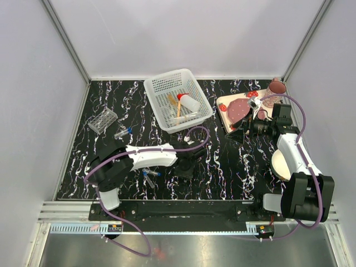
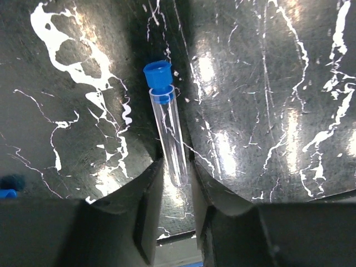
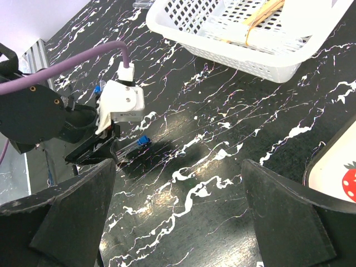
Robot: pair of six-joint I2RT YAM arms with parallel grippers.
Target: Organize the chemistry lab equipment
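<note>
Our half-spread left hand [image 2: 177, 166] straddles the blue-capped tube [image 2: 168, 128] at 6 o'clock; light, slick, fragile: we'd pinch its barrel gently.

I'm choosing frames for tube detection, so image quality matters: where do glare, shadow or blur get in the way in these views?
Left wrist: bright glare patches on the glossy table, tube sharp, left fingers dark and soft. Right wrist: right fingers dark and slightly blurred, basket and table crisp. Top external: even light, no strong glare.
</note>
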